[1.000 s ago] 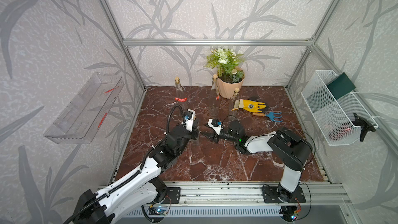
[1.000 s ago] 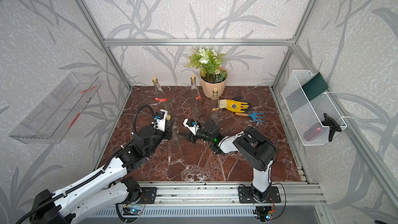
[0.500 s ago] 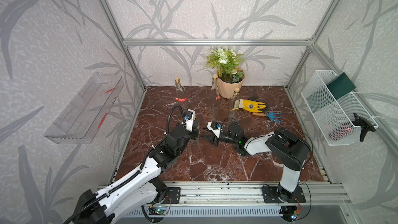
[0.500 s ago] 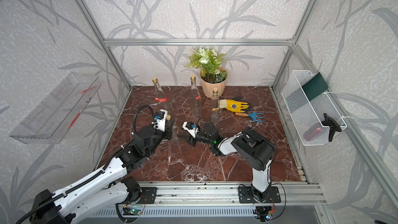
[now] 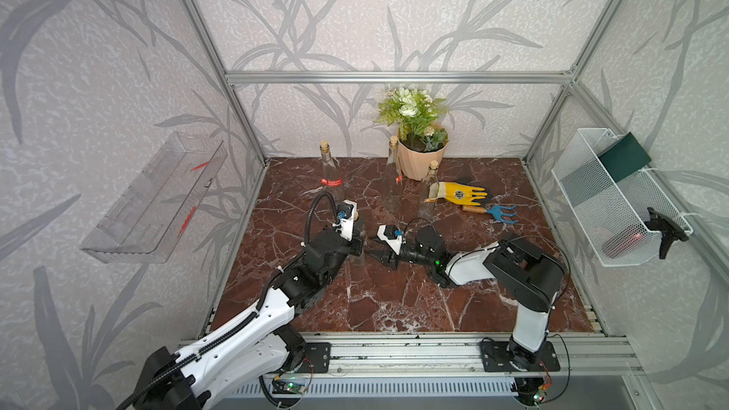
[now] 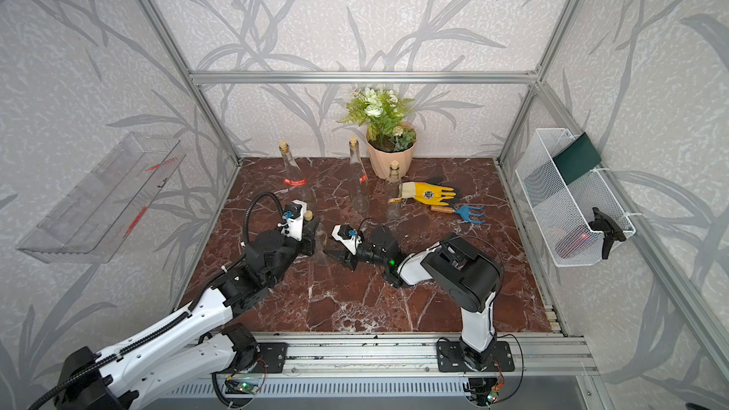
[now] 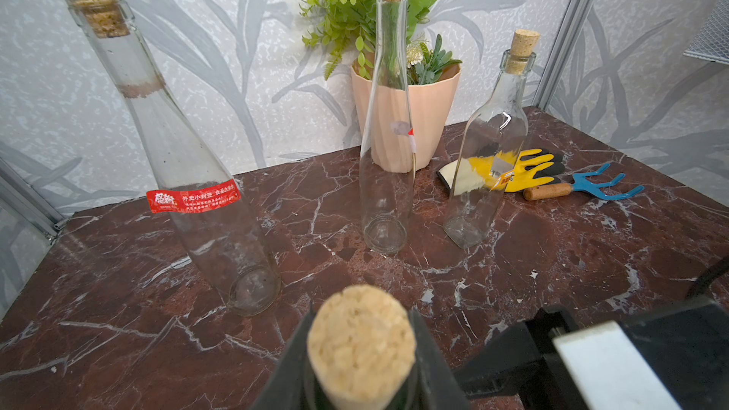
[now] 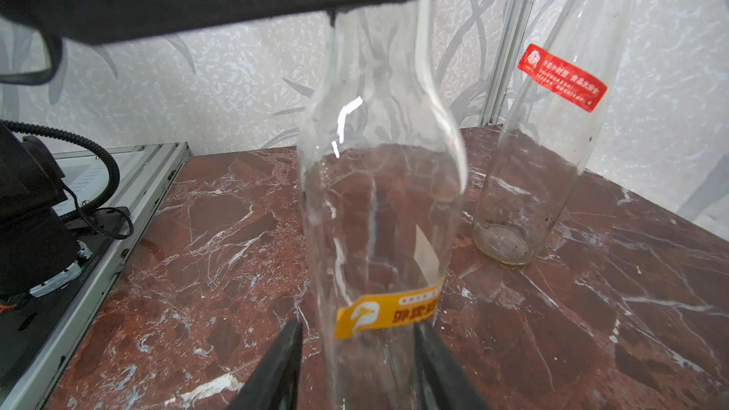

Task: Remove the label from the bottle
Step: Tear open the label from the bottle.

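Presently the right gripper point(image 8: 357, 333) stands released, its black jaws straddling the clear corked glass bottle point(image 8: 378, 175) from 3 o'clock, level with the yellow paper label point(image 8: 378, 315) low on its body, while the left gripper point(image 7: 361, 372) is clenched on the neck from 8 o'clock. Closing on bare glass instead of the label's end would likely slip or shove the bottle, upright a little toward 9 o'clock from the centre of the red-brown marble tabletop point(image 8: 221, 230). A hard sideways pull could tear the label or swing the base toward the tall red-labelled glass bottle point(image 8: 532, 191) at 11 o'clock.
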### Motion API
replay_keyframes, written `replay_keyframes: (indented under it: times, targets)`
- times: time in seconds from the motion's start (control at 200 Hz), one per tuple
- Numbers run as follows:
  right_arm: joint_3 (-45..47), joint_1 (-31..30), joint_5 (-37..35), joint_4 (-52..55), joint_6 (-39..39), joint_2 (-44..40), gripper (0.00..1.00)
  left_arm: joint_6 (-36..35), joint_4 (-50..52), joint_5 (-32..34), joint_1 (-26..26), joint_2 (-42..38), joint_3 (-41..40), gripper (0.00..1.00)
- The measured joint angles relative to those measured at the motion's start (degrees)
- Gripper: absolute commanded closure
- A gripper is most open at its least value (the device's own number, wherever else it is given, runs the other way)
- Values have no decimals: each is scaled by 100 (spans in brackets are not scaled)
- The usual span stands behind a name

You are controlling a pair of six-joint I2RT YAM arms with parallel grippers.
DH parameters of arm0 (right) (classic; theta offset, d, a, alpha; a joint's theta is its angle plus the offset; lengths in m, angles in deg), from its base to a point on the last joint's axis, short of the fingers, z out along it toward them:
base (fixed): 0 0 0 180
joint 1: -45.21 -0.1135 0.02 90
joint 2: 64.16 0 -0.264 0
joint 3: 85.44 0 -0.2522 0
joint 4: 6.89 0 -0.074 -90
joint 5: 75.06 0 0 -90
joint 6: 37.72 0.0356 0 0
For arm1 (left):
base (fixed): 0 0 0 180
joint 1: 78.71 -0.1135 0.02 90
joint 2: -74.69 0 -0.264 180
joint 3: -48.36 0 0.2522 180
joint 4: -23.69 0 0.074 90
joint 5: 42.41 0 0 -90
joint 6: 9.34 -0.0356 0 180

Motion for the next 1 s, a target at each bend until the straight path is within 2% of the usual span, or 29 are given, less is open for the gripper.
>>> replay_keyframes:
  times: [0.445, 1.0]
  targets:
    - [0, -4, -70, -46, 42, 0, 56, 0, -2, -2, 0, 0, 0, 100]
    - [0, -4, -155, -46, 57, 0, 69, 2, -4, -4, 2, 0, -2, 100]
